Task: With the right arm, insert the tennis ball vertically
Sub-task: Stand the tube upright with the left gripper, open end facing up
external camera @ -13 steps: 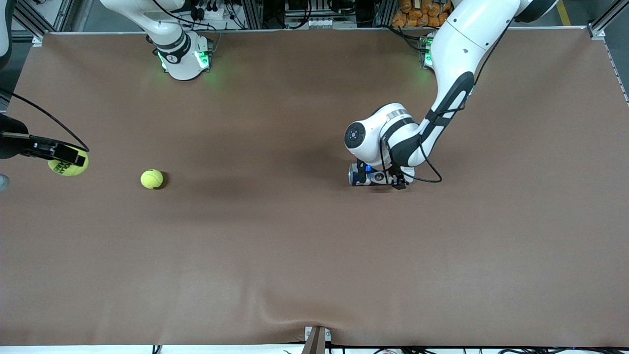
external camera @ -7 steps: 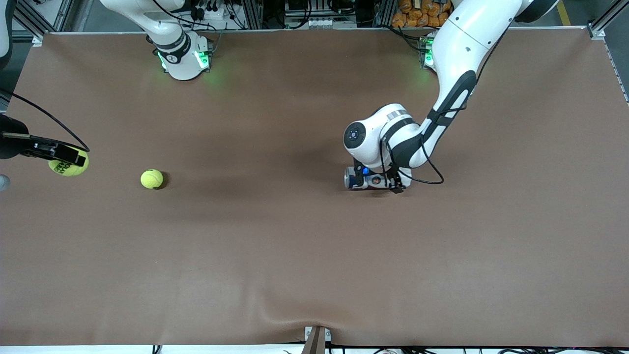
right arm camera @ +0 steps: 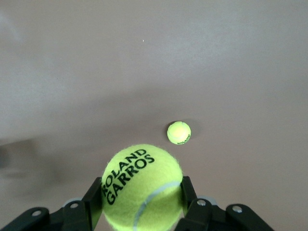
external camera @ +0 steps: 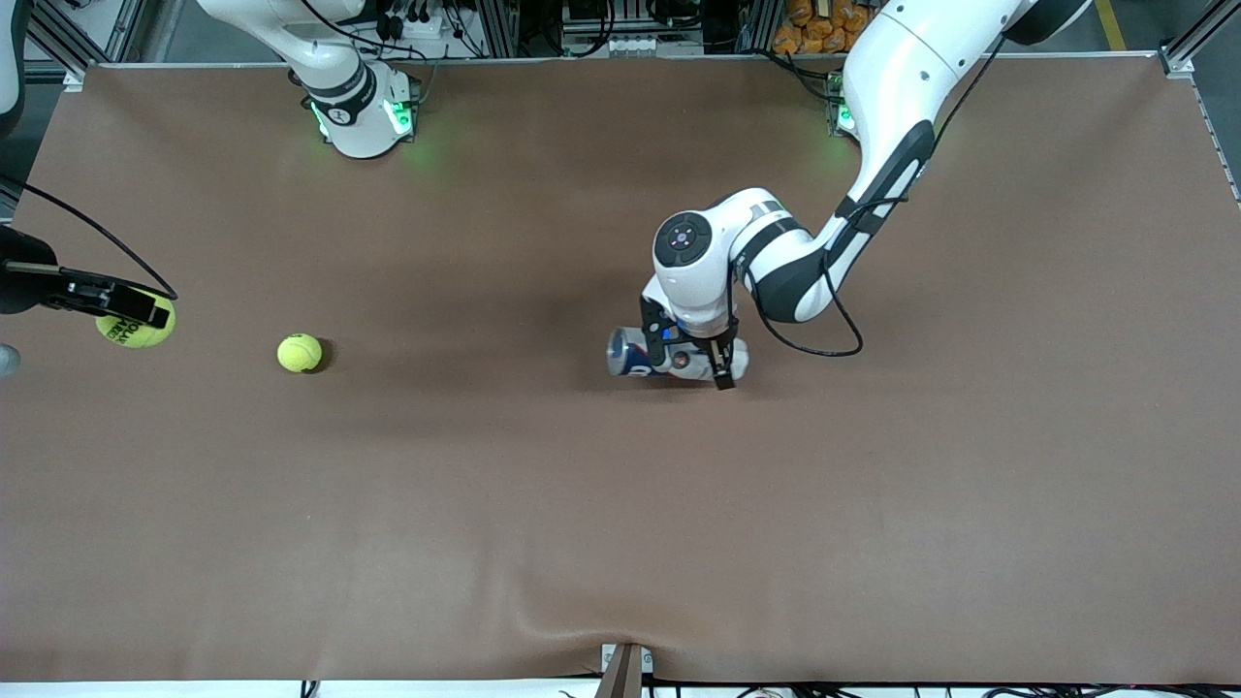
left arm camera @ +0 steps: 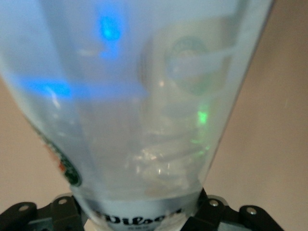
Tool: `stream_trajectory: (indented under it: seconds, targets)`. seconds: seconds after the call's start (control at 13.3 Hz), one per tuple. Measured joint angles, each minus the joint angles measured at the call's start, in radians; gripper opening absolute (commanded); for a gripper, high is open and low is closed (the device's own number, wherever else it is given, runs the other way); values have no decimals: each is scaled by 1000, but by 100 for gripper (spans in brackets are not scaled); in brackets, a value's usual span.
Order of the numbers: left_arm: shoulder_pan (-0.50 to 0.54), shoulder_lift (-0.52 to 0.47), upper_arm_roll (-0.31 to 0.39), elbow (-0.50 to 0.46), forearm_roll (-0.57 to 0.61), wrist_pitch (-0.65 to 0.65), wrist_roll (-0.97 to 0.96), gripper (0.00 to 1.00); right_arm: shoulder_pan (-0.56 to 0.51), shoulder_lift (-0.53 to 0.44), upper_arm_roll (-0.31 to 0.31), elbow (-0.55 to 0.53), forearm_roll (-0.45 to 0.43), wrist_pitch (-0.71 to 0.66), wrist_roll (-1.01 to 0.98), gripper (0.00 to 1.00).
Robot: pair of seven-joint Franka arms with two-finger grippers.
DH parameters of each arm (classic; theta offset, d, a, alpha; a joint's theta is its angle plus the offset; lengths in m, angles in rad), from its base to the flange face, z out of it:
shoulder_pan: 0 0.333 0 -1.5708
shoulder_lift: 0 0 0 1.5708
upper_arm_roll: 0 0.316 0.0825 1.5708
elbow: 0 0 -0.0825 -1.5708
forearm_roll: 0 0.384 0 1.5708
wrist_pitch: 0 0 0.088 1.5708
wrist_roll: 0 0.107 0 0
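Already the right gripper [external camera: 145, 312], frame's left edge, grips 1 ball [external camera: 136, 324]; the left gripper [external camera: 690, 354] clamps the tube [external camera: 630, 354], mid-frame. A tilted tube could reject the ball.

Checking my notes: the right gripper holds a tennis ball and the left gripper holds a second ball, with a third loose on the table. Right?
Not quite. The left gripper holds a clear can, not a ball; the left wrist view shows it. The right gripper does hold a ball, another ball lies loose.

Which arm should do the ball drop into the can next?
Right. Its end effector is shut on a tennis ball, over the right arm's end of the table. The left end effector grips the clear can, so it serves as holder.
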Motion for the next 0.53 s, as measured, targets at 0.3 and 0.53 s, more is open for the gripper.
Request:
stream_trajectory:
  seconds: [0.3, 0.53]
  targets:
    - [4, 43, 3, 1, -17, 239, -82, 80, 0, 0, 0, 0, 0, 1, 0, 0]
    - [-2, 71, 0, 8, -17, 395, -152, 80, 0, 0, 0, 0, 0, 3, 0, 0]
